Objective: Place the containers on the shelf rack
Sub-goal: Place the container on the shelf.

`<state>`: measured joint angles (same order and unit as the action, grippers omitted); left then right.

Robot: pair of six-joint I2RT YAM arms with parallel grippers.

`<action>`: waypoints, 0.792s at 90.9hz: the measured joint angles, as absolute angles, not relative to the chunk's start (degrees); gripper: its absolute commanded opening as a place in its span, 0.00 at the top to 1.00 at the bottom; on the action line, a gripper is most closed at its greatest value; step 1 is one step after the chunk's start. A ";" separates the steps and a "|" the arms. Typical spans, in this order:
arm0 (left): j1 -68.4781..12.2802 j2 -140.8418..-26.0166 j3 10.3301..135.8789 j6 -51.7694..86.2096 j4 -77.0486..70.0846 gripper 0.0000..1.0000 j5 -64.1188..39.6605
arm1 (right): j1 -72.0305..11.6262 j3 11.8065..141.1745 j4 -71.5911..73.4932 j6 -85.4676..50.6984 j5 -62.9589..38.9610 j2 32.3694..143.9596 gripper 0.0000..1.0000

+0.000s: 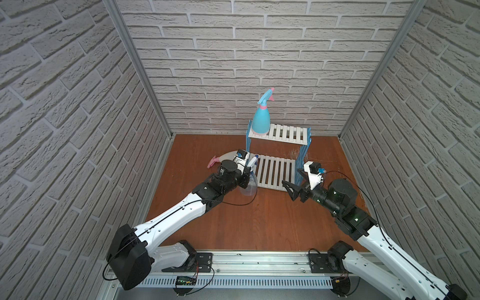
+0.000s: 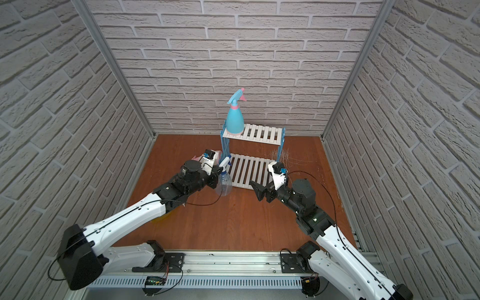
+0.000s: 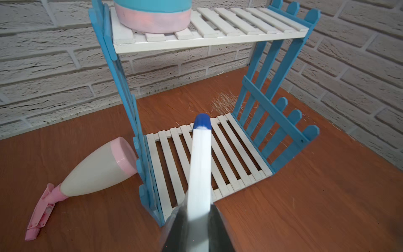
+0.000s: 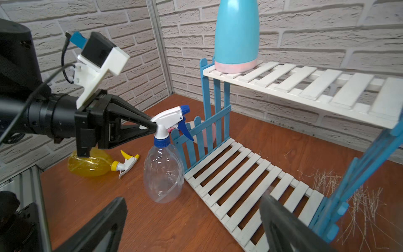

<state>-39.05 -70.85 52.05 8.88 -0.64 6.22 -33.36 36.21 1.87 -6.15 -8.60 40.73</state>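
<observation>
The shelf rack (image 1: 285,133) stands at the back of the wooden floor, and the light-blue bottle (image 1: 261,122) is upright on the left end of its upper shelf (image 3: 250,24). My left gripper (image 1: 250,171) is shut on the white-blue trigger head (image 3: 199,165) of the clear bottle (image 4: 163,174). That bottle is upright at the front left corner of the lower shelf (image 4: 239,170). The cream-pink bottle (image 3: 96,172) lies on its side left of the rack. The yellow bottle (image 4: 91,163) lies under the left arm. My right gripper (image 1: 294,181) is open and empty at the lower shelf's front right corner.
Loose straw-like fibres (image 4: 359,196) lie on the floor by the rack's right side frame (image 3: 272,104). Brick-pattern walls close in three sides, and a metal rail (image 1: 259,259) with the arm bases runs along the front. The upper shelf is bare right of the light-blue bottle.
</observation>
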 measured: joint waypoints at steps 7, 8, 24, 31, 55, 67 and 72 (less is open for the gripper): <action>-38.98 -73.32 52.38 8.88 -3.16 1.00 7.22 | -33.36 35.79 2.22 -6.20 -7.42 40.10 0.00; -38.96 -73.58 52.42 8.88 -3.51 1.00 7.31 | -33.36 35.73 2.26 -6.20 -7.20 40.03 0.01; -37.74 -77.95 53.28 8.86 -8.78 1.00 7.46 | -33.36 35.31 3.05 -6.20 -5.74 39.00 0.00; -36.77 -79.53 53.47 8.91 -11.16 1.00 7.18 | -33.36 35.31 3.27 -6.22 -5.45 38.81 0.01; -34.44 -85.47 55.48 8.36 -16.71 1.00 5.93 | -33.36 35.20 3.79 -6.72 -4.82 38.79 0.00; -33.71 -88.14 57.19 7.73 -18.55 1.00 5.48 | -33.36 35.05 3.86 -6.85 -4.54 38.79 0.01; -33.58 -89.32 58.24 7.33 -18.87 1.00 5.43 | -33.36 35.05 3.88 -6.85 -4.43 38.76 0.00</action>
<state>-33.58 -89.32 58.24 7.33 -18.87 5.43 -33.36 35.05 3.88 -6.85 -4.43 38.76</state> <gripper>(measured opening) 0.173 0.994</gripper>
